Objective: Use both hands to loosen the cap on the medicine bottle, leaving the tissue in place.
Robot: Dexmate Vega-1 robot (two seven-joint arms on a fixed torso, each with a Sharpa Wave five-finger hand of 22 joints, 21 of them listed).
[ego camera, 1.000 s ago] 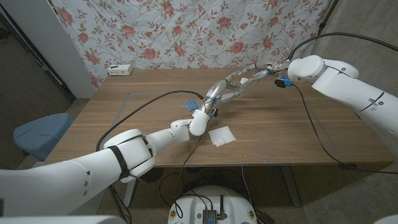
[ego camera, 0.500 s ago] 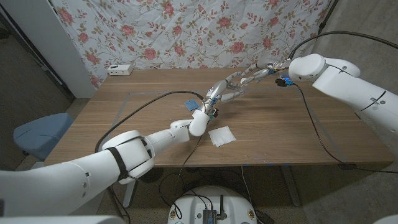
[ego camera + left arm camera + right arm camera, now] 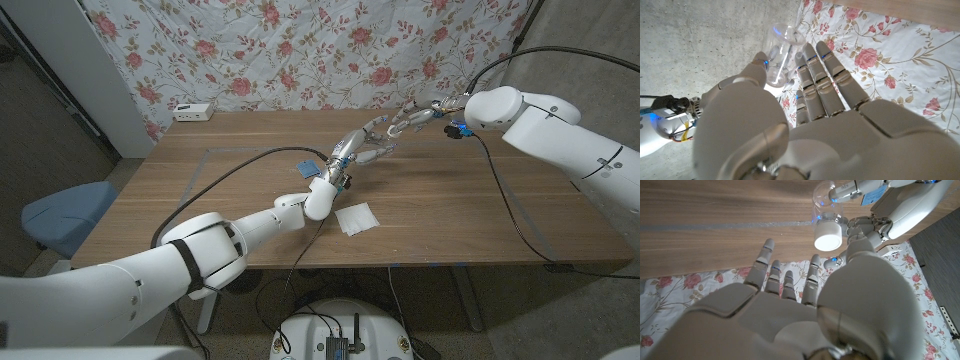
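White folded tissue is lying on the wooden table, nearest. Left hand is gripping the clear plastic medicine bottle mid-table, raised. Beyond, right hand is hovering fingers spread, apart from the round white cap.

We see a clear medicine bottle with a white cap. A white tissue lies on the brown wooden table; behind hangs a rose-patterned cloth.
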